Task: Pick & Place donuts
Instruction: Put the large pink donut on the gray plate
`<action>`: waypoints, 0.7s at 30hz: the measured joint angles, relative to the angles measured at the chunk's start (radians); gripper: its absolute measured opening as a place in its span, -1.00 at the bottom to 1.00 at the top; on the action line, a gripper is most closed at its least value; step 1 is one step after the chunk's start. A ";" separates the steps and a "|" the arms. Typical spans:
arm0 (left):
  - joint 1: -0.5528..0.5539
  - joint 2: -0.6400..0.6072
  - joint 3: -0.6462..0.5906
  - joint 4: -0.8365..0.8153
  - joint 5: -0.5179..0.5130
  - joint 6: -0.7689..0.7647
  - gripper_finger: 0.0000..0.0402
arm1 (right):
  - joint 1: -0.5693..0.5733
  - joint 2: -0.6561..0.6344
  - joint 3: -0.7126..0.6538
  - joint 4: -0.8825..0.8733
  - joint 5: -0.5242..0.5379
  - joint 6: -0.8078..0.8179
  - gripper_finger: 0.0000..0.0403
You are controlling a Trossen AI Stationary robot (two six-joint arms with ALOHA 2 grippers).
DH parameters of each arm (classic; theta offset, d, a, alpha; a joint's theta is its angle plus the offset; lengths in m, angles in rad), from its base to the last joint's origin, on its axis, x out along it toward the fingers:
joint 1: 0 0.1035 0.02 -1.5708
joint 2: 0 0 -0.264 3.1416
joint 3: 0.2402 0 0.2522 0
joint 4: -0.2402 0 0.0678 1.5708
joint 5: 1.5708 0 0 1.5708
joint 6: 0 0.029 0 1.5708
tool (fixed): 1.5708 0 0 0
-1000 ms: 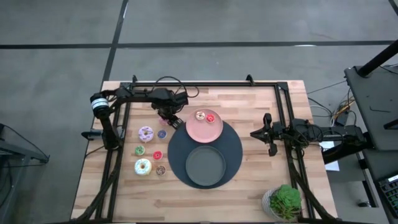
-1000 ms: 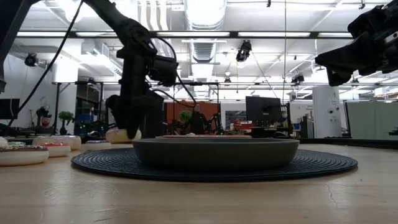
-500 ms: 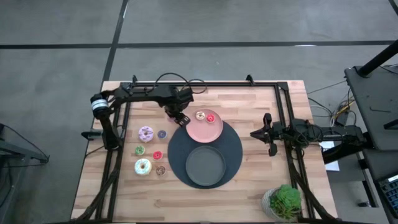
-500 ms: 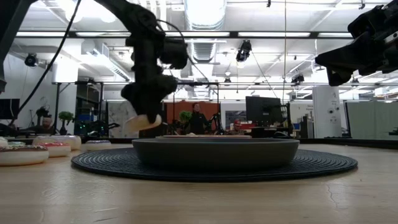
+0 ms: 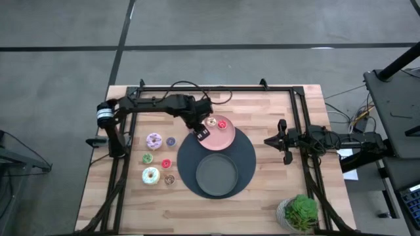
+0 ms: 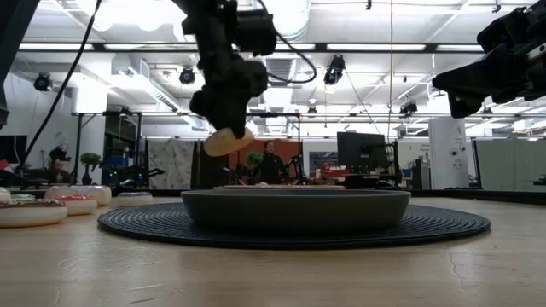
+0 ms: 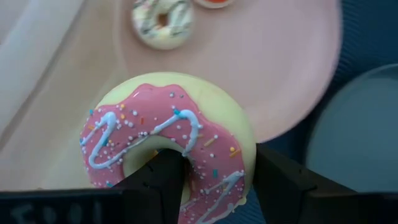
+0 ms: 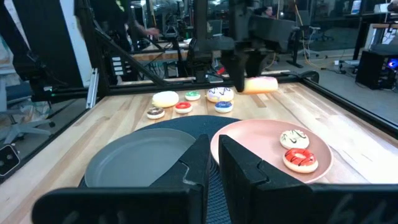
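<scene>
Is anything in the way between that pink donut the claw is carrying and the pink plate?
Nothing visible. The left claw holds the pink-frosted toy donut in the air at the round pink plate's edge. A white sprinkled donut and a small red donut sit on the plate's far side, leaving bare space.

I count nine donuts in all. One pink-frosted donut sits in my left hand. Two rest on the pink plate: a white sprinkled one and a red one. Six lie on the counter: a lilac one, a blue one, a green one, a small red one, a pale yellow one and a tan one. There are two plates, pink and dark grey, one round dark mat and one potted plant.
</scene>
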 joint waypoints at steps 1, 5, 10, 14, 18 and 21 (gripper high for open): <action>-0.012 0.000 0.006 0.000 0.000 -0.004 -0.27 | 0.000 0.000 0.000 0.000 0.000 0.000 -0.86; -0.061 0.000 0.020 0.002 0.000 -0.010 -0.27 | 0.000 0.000 0.000 0.000 0.000 0.000 -0.86; -0.125 -0.001 0.027 0.005 -0.001 -0.020 -0.27 | 0.000 0.000 0.000 0.000 0.000 0.000 -0.86; -0.176 0.006 0.028 0.010 -0.002 -0.032 -0.27 | 0.000 0.000 0.000 0.000 0.000 0.000 -0.86; -0.222 0.029 0.044 0.009 -0.002 -0.033 -0.27 | 0.000 0.000 0.000 0.000 0.000 0.000 -0.86; -0.251 0.047 0.060 0.013 -0.002 -0.034 -0.27 | 0.000 0.001 0.000 0.000 0.000 0.000 -0.86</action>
